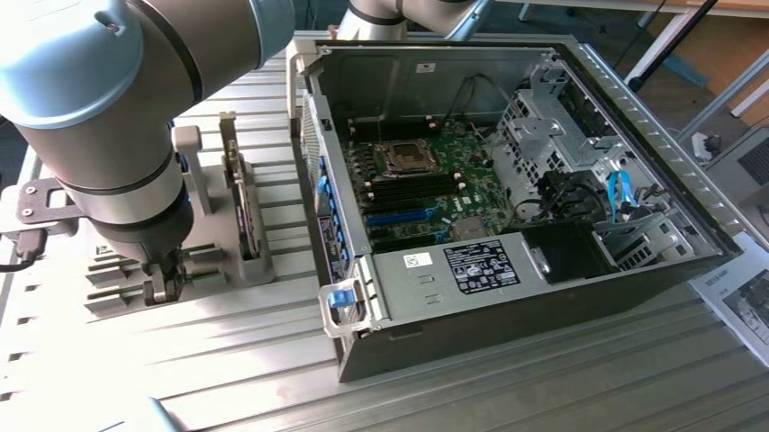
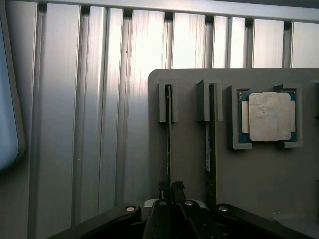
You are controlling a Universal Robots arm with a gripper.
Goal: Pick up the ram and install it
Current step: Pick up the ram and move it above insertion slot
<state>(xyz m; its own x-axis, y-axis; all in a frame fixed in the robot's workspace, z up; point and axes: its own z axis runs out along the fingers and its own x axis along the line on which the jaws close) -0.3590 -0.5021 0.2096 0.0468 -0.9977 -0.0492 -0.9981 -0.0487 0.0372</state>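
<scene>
The ram (image 2: pixel 168 134) is a thin stick standing on its edge in a slot of the grey holder tray (image 2: pixel 189 164). My gripper (image 2: pixel 170 188) is shut on the middle of the ram, one dark finger on each side of it. A second stick of the same kind (image 2: pixel 211 134) stands in the neighbouring slot, untouched. In the exterior view the gripper (image 1: pixel 162 286) is low over the tray (image 1: pixel 114 301), at the exterior view's left of the open computer case (image 1: pixel 481 270). The motherboard's dark memory slots (image 1: pixel 415 184) lie inside the case.
A square silver processor chip (image 2: pixel 269 117) rests in a pocket of the tray beside the sticks. Taller parts (image 1: pixel 247 220) stand in holders between the gripper and the case wall. The table (image 1: pixel 240 360) is ribbed aluminium. A paper sheet (image 1: pixel 745 301) lies at the exterior view's right.
</scene>
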